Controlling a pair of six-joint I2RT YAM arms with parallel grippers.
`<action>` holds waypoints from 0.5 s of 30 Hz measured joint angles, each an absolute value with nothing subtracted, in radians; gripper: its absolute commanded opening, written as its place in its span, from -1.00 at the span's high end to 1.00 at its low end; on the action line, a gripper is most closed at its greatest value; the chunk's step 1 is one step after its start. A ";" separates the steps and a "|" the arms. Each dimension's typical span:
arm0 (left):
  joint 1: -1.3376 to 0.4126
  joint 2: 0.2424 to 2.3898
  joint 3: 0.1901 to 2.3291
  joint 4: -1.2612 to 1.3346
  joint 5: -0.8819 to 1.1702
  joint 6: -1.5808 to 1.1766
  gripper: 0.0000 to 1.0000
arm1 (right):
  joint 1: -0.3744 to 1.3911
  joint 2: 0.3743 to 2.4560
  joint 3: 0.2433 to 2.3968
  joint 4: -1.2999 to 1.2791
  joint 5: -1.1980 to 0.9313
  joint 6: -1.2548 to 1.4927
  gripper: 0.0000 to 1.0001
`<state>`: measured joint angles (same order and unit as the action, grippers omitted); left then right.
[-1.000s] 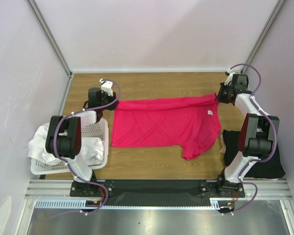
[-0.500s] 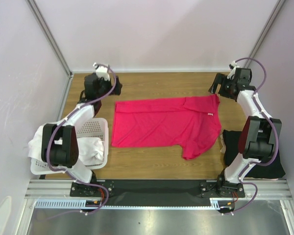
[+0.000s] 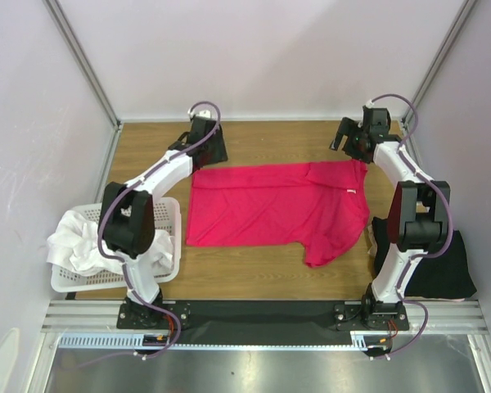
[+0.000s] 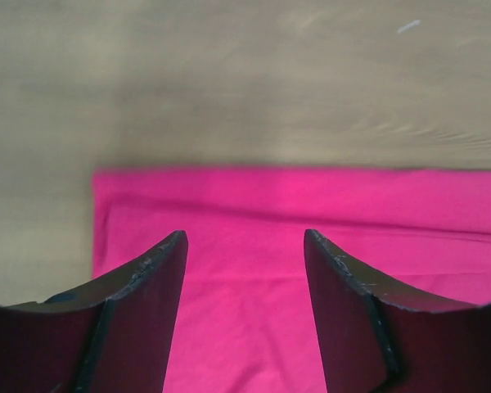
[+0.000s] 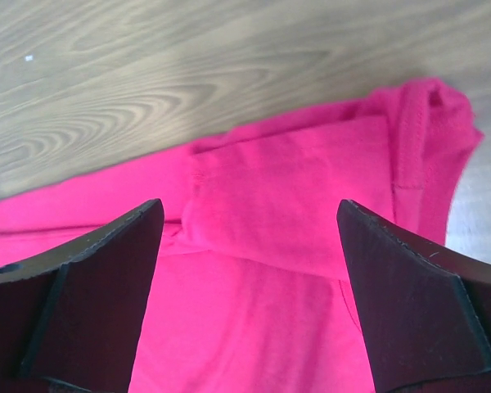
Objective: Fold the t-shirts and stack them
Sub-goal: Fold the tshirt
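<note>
The crimson-pink t-shirt lies spread flat in the middle of the wooden table, its white neck label near the right side. My left gripper hovers over the shirt's far left corner; in the left wrist view it stands open above the pink fabric, holding nothing. My right gripper hangs over the far right corner; the right wrist view shows it wide open above a folded-over sleeve. A black t-shirt lies at the right. White t-shirts sit in the basket.
The white perforated basket stands at the left, close to the pink shirt's left edge. Metal frame posts rise at the back corners, with walls on three sides. Bare wood runs along the back behind the shirt.
Both grippers have let go of the pink shirt's far corners and opened. The shirt's far edge has dropped flat. The left arm swung right and the right arm swung left along the back.
</note>
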<state>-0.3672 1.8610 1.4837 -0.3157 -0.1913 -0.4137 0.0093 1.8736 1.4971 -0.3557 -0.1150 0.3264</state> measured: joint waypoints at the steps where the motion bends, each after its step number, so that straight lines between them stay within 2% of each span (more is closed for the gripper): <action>1: -0.365 1.868 1.470 -0.345 -0.210 -0.439 -0.29 | 0.007 1.879 1.499 -0.365 -0.108 0.334 -0.83; 6: -0.353 1.891 1.400 -0.412 -0.290 -0.522 -0.29 | -0.004 1.898 1.515 -0.398 -0.085 0.347 -0.83; 15: -0.352 2.017 1.448 -0.440 -0.393 -0.614 -0.33 | -0.006 1.906 1.521 -0.420 -0.091 0.347 -0.82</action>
